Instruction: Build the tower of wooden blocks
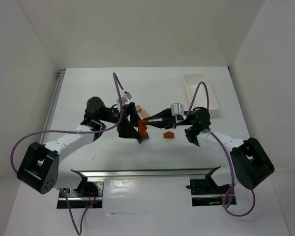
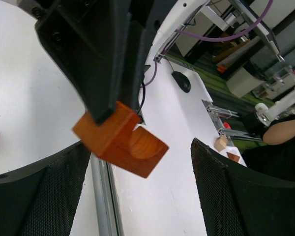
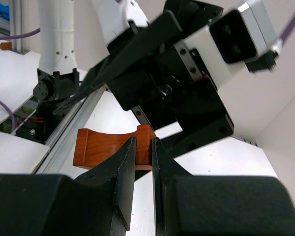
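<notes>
1. Mid-table, and the right gripper (image 3: 143, 145) is clamped on one end of the orange-red arch block (image 3: 101, 147), holding it up off the surface with the hollow side facing up in its own wrist view.
2. The left gripper (image 1: 133, 134) is right there too, jaws wide apart; its fingers (image 2: 44, 191) flank the block on either side with daylight showing, no contact.
3. So that's a shared spot: both grippers nose to nose, block between them, very little slack around it.
4. Just to the right of the pair, the orange-red house-shaped piece (image 1: 168, 134) sits alone on the table (image 1: 152, 81), close under the right arm.
5. Behind the left gripper, the pale tan blocks (image 1: 140, 109) are clustered together; how they lie, I can't tell from above.
6. The white tray (image 1: 209, 98) is at the far right, well apart from the blocks.
7. Open white surface runs toward the far edge and the left side; the metal rail (image 1: 142, 173) bounds the near edge.
</notes>
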Robot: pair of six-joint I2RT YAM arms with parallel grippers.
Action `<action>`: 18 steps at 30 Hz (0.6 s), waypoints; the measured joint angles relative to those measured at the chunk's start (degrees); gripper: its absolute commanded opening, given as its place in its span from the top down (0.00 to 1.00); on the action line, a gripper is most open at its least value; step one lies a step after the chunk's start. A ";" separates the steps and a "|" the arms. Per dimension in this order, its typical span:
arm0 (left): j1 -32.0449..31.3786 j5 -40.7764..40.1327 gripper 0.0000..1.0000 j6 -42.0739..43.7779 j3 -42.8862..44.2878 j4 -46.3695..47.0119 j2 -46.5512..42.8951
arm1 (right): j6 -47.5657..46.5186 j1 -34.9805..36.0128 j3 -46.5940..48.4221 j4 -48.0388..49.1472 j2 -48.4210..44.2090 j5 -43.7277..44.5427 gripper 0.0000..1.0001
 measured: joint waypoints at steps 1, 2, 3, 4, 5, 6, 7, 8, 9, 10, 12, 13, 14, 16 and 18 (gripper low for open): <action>0.04 0.63 0.13 -2.67 -0.02 3.10 1.40 | -0.07 0.00 0.00 -0.04 -0.11 -0.37 1.00; 0.09 1.33 0.13 -5.64 -0.11 7.19 3.06 | -0.13 0.02 0.00 -0.04 -0.20 -0.63 1.00; 0.20 1.84 0.13 -8.33 -0.11 10.91 4.61 | -0.15 0.04 0.00 -0.07 -0.33 -0.87 1.00; 0.33 2.25 0.13 -10.84 -0.11 13.79 5.97 | -0.15 0.07 0.00 -0.07 -0.39 -1.03 1.00; 0.48 2.69 0.13 -14.27 -0.11 16.33 7.32 | -0.28 0.07 0.00 -0.07 -0.48 -1.20 1.00; 0.57 3.13 0.14 -17.88 -0.11 18.60 8.81 | -0.57 0.07 0.00 -0.13 -0.63 -1.29 1.00; 0.68 3.52 0.18 -21.35 -0.11 20.48 10.27 | -0.83 0.07 0.00 -0.17 -0.79 -1.31 1.00; 0.74 3.91 0.18 -24.98 -0.11 21.59 11.76 | -1.49 0.07 0.00 -0.20 -1.07 -1.29 1.00; 0.74 4.39 0.20 -28.02 -0.11 22.45 13.14 | -2.27 0.07 0.00 -0.44 -1.33 -1.29 1.00; 0.76 4.66 0.20 -30.16 -0.11 23.04 14.01 | -2.91 0.04 0.00 -0.68 -1.51 -1.31 1.00; 0.74 5.33 0.26 -33.75 -0.11 24.11 14.75 | -3.58 0.00 0.00 -1.27 -1.51 -1.64 1.00; 0.76 5.51 0.28 -34.82 -0.11 24.70 14.78 | -3.85 0.00 0.00 -1.40 -1.51 -1.64 1.00; 0.76 5.64 0.28 -35.65 -0.11 25.24 14.73 | -4.00 0.00 0.00 -1.42 -1.51 -1.62 1.00; 0.76 5.81 0.28 -36.83 -0.11 25.97 14.51 | -4.11 0.07 0.00 -1.42 -1.51 -1.62 1.00; 0.79 5.53 0.29 -36.92 -0.66 26.05 13.62 | -4.20 0.11 0.00 -1.40 -1.46 -1.53 1.00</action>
